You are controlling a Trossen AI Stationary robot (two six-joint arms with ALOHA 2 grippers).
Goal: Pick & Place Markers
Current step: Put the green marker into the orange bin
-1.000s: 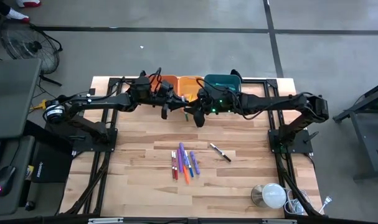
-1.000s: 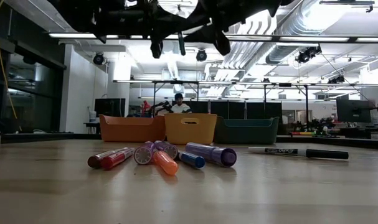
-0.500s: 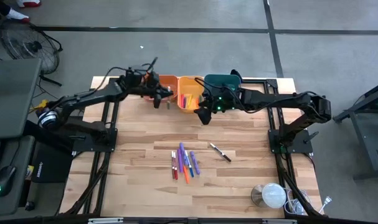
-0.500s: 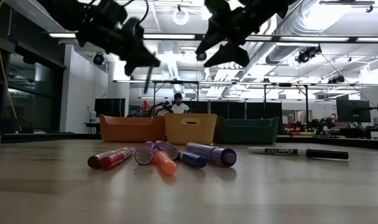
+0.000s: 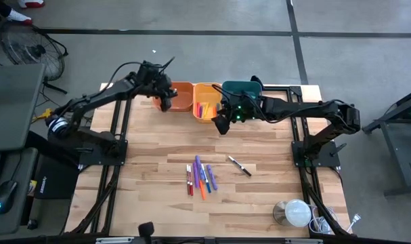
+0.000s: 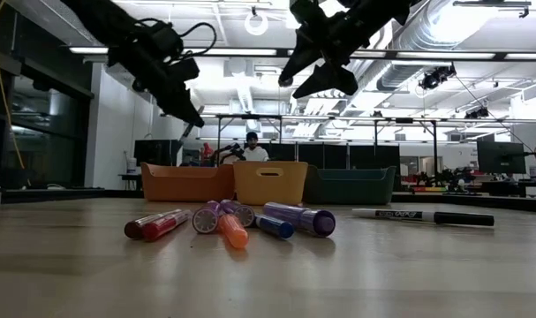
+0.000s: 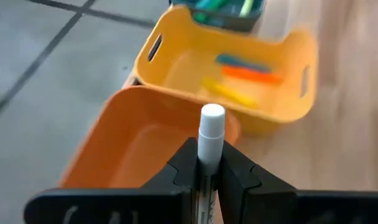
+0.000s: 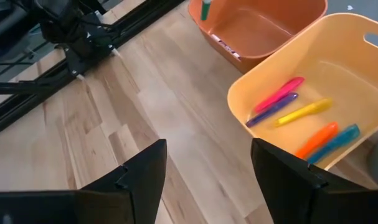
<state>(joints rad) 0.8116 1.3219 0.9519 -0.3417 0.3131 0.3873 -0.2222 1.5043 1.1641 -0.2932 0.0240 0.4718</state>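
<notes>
My left gripper (image 5: pixel 163 103) is shut on a white marker (image 7: pixel 211 134) above the orange bin (image 5: pixel 181 95); the low view shows that gripper (image 6: pixel 184 110) high over the bins. My right gripper (image 5: pixel 219 125) hangs open and holding nothing over the near edge of the yellow bin (image 5: pixel 204 108), and its wrist view (image 8: pixel 207 146) shows several coloured markers (image 8: pixel 297 115) lying in that bin. A bunch of coloured markers (image 5: pixel 200 177) lies on the table's middle, with a black-and-white marker (image 5: pixel 239 166) to its right. My left gripper pinches the marker's barrel (image 7: pixel 206 167) between its two fingers. The marker runs along the fingers and its rounded white end (image 7: pixel 212 115) sticks out past the fingertips. The fingers slant downward toward the right. The marker is lifted clear, above the orange bin (image 7: pixel 145 149).
A teal bin (image 5: pixel 242 91) stands right of the yellow one at the far edge. A white round object (image 5: pixel 296 213) sits at the near right corner. Bare wood lies between the bins and the marker bunch (image 6: pixel 223 221).
My left gripper has swung from beside the right gripper toward the table's far left corner, carrying the marker to above the orange bin, and has tipped and rolled on the way. My right gripper has opened wider and tipped down, staying by the yellow bin.
</notes>
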